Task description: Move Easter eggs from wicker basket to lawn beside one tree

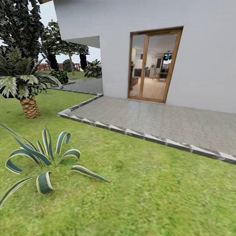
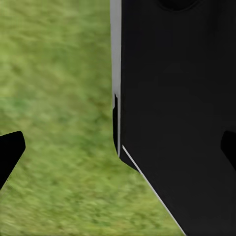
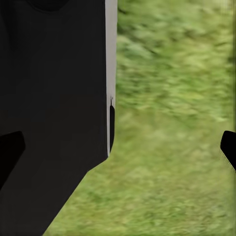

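Striped agave (image 1: 42,160) is growing nearest on the lawn (image 1: 147,196), facing patio (image 1: 164,119) and glass door (image 1: 152,65). Both grippers' fingers (image 2: 10,152) are hanging spread and empty over grass, suiting travel.

You have no writing to read here: no label, brand, number or sign stands on the white house wall (image 1: 203,49), the glass door (image 1: 152,65) or the paved patio (image 1: 157,121).

I'm seeing the right gripper (image 3: 118,147) hanging over blurred grass (image 3: 172,147), its two dark fingertips (image 3: 10,147) sitting wide apart with nothing between them, beside a big black body panel (image 3: 54,98).
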Robot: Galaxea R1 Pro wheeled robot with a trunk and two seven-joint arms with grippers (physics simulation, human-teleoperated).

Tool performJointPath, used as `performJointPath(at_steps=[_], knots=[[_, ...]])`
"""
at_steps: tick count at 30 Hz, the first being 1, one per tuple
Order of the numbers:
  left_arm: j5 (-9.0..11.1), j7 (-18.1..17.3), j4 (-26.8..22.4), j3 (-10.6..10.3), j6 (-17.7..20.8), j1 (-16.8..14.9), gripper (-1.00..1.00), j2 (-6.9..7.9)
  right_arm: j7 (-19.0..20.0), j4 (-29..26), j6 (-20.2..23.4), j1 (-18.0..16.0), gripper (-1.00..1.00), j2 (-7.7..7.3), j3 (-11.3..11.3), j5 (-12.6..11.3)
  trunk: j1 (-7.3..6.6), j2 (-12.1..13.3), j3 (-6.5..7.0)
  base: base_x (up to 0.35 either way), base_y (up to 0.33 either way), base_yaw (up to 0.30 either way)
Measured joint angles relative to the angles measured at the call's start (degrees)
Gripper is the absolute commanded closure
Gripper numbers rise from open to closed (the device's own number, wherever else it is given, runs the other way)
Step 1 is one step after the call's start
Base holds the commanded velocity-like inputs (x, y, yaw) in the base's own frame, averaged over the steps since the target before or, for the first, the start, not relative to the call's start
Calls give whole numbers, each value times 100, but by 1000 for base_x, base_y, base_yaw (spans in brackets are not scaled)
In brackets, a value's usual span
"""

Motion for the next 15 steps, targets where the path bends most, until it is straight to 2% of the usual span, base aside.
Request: performJointPath(at_steps=[15], knots=[[-13,0,0,-2,-5,0,-100,1,0,0,-1,0,-100,0,0,-11,1,0,0,10,0,223]])
